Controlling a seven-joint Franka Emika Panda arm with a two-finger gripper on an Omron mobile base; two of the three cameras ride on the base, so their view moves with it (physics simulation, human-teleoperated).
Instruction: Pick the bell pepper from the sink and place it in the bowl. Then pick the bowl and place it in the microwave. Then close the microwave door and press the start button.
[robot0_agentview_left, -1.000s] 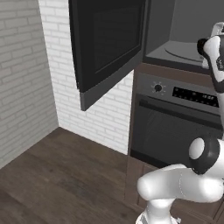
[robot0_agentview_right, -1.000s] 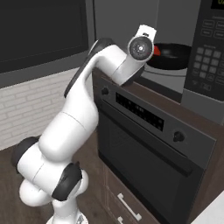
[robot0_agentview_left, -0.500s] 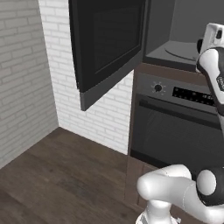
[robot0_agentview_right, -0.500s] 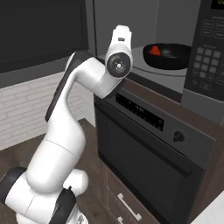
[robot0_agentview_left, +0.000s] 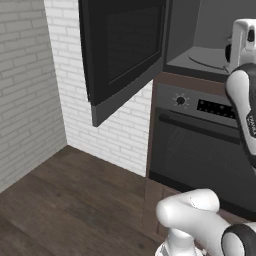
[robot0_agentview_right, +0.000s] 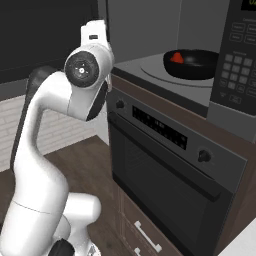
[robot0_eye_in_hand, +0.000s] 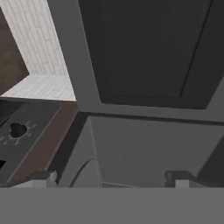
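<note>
Pepper (robot0_agentview_right: 176, 58) sits inside the bowl (robot0_agentview_right: 191, 63), and the bowl rests on the turntable inside the microwave (robot0_agentview_right: 235, 75), so both placing steps look done. Microwave door (robot0_agentview_left: 122, 50) hangs swung wide to the left, leaving the cavity exposed. Gripper (robot0_eye_in_hand: 111, 177) is spread wide with nothing between its tips, facing the door's inner side, likely lining up to push it closed. Oven (robot0_agentview_right: 165, 165) sits below.
</note>
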